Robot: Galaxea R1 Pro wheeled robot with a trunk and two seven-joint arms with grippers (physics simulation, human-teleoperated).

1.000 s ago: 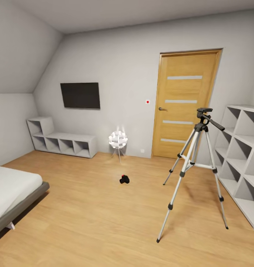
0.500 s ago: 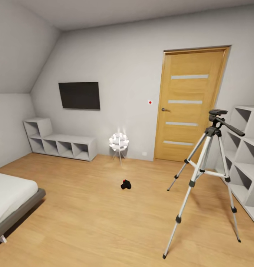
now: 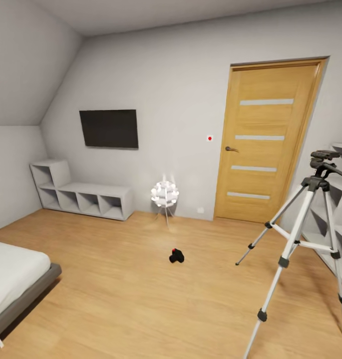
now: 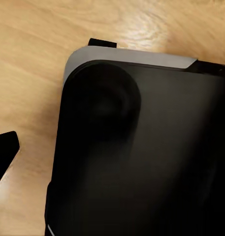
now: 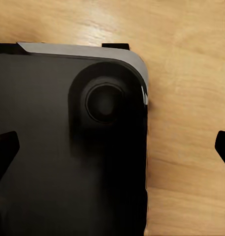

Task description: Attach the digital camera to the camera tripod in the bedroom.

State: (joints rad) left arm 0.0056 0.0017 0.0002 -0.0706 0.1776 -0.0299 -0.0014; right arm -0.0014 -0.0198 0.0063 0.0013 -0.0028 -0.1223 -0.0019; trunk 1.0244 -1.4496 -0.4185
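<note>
From my head camera, at the lower left of the frame, the bed is cut off by the edge, so I see only one corner of it. Above it, on the grey wall, hangs a dark screen, and under that stands a low white shelf. Near the middle a small white lamp glows on thin legs. In front of it, alone on the wood floor, lies the digital camera; it is so small here that I make out only a black body and a red dot. Further right is the oak door. At the right edge stands the camera tripod, well apart from the digital camera; its pan handle and one leg are cut off, and the cube shelf behind it is mostly out of frame.

My wrist cameras look down at the same floor, past a dark rounded part of my own body. In the left wrist view one black fingertip shows at the edge, so I cannot tell how wide that pincer stands. In the right wrist view the fingertips sit at opposite edges, spread wide around nothing.
</note>
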